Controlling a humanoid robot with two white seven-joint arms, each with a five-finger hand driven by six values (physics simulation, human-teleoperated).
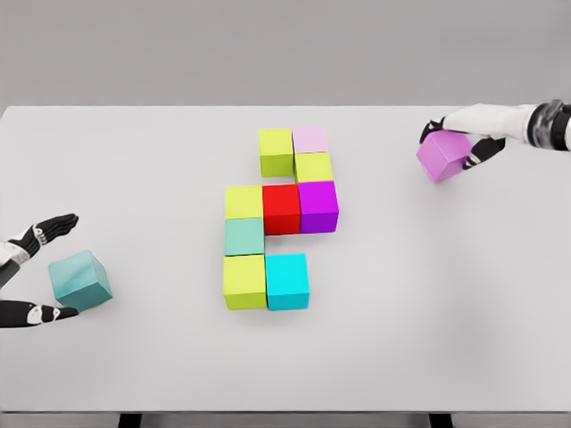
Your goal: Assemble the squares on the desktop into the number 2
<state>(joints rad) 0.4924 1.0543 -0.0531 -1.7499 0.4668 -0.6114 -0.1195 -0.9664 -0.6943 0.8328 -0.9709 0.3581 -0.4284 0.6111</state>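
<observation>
Gripping a violet cube at the upper right of the frame, the right hand lies over the cube's top, its dark fingers curled down the cube's right side and another finger over its upper left corner. The cube is tilted; whether it touches the white surface cannot be told.

At the lower left of the frame the left hand is spread wide on either side of a teal cube: the upper fingers point right above the cube and apart from it, while the lower digit lies just beside the cube's lower left corner. The hand is released and holds nothing, and the teal cube sits on the surface.

In the middle of the frame nine cubes stand packed edge to edge. On top are a yellow-green cube and a pale pink cube, with another yellow-green cube under the pink one. Below come a row of a yellow-green cube, a red cube and a magenta cube. Under the row's left end sits a muted green cube, then a yellow-green cube with a cyan cube to its right.
</observation>
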